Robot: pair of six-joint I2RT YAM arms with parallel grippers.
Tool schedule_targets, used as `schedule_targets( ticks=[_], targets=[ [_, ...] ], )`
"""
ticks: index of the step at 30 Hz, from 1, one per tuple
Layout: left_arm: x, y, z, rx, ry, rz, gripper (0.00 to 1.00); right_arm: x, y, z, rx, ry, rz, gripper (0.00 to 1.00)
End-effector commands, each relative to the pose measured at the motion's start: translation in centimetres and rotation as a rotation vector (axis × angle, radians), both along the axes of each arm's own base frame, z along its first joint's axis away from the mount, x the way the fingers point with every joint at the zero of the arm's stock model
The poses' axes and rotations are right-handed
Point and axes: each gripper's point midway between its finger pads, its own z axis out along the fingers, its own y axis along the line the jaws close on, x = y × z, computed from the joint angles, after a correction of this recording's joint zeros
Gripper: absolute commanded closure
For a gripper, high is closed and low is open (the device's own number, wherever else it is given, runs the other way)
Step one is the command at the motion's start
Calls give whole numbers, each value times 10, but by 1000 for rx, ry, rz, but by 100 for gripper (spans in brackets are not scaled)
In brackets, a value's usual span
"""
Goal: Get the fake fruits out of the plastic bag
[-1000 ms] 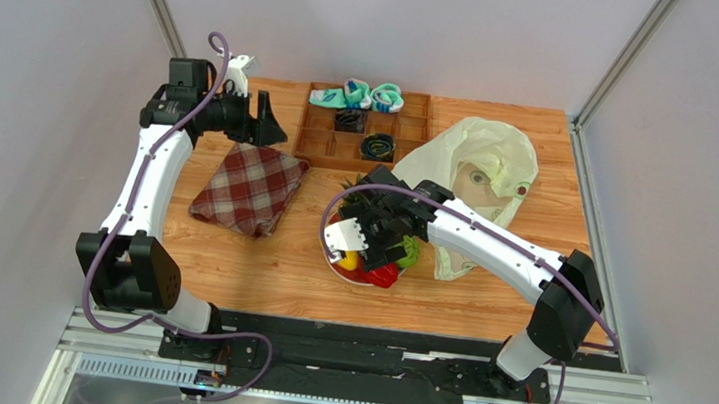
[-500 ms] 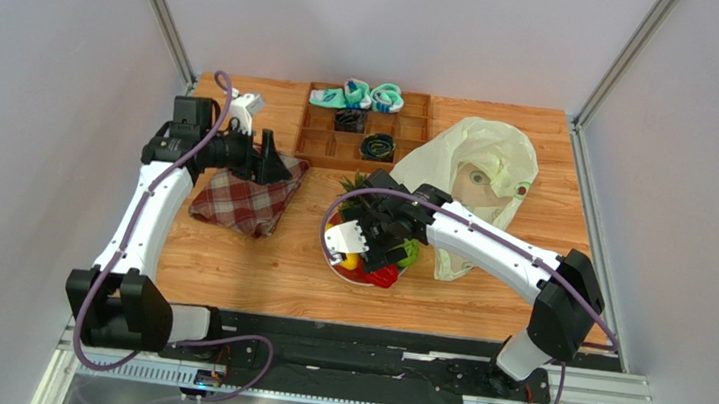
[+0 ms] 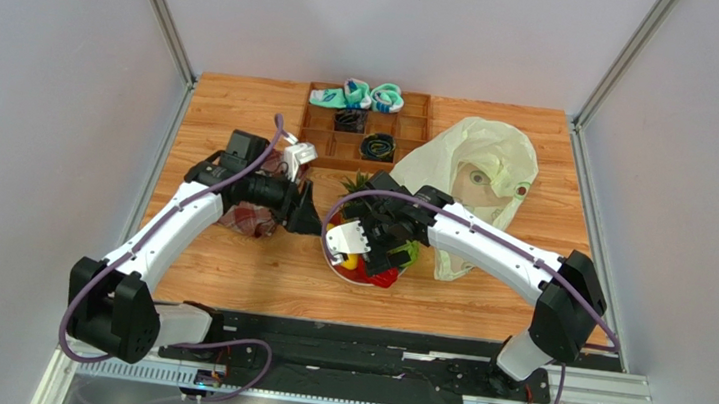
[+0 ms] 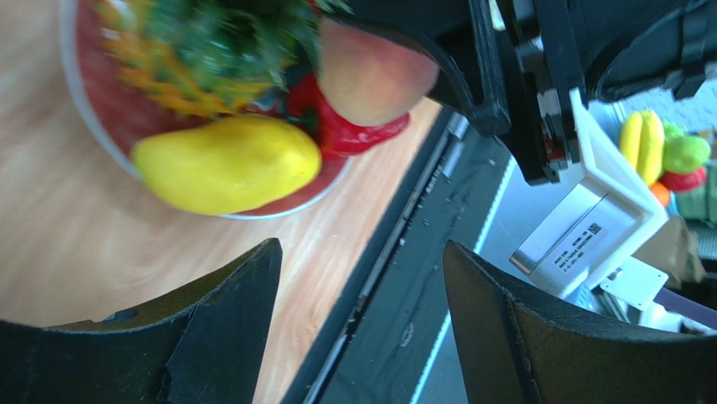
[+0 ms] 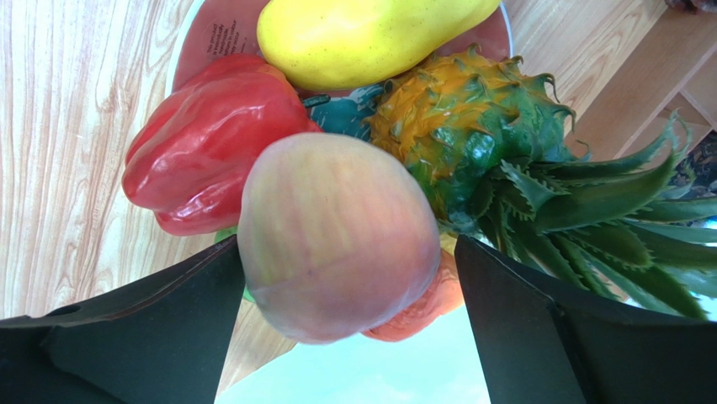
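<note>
A plate (image 3: 339, 265) holds a yellow mango (image 5: 370, 34), a red bell pepper (image 5: 202, 143), a pineapple (image 5: 454, 118) and a green piece (image 3: 411, 256). My right gripper (image 5: 349, 244) hangs over the plate (image 5: 215, 34) with its jaws wide apart around a peach (image 5: 337, 236). The peach touches the left finger and stands clear of the right one. A small orange-red fruit (image 5: 421, 307) lies under it. The cream plastic bag (image 3: 485, 150) lies at the back right, with a small red thing (image 3: 521, 191) at its edge. My left gripper (image 3: 309, 219) is open and empty just left of the plate.
A red plaid cloth (image 3: 249, 221) lies partly under my left arm. A wooden divided tray (image 3: 319, 143) with teal-and-white socks (image 3: 355, 94) stands at the back. In the left wrist view the mango (image 4: 227, 164), the peach (image 4: 370, 71) and the table's front edge show.
My left arm has swung from the back left, over the plaid cloth, to just left of the plate. My right gripper has stayed over the plate.
</note>
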Motion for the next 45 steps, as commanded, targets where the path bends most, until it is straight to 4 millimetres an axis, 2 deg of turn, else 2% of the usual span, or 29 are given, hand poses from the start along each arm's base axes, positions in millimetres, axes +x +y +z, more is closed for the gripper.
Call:
schedule_targets(
  ticks=[1, 9, 19, 30, 45],
  targets=[
    [-11, -16, 13, -70, -43, -64, 21, 2, 3, 24, 70, -44, -27, 0],
    [-9, -13, 11, -44, -61, -49, 23, 2, 4, 28, 91, -38, -56, 0],
    [-4, -11, 11, -26, -87, -34, 24, -3, -5, 25, 70, -35, -60, 0],
    [1, -10, 14, -19, -105, -31, 24, -8, -17, 36, 88, -65, -74, 0],
    [5, -12, 12, -20, -102, -29, 24, -1, -12, 25, 88, -66, -104, 0]
  ],
)
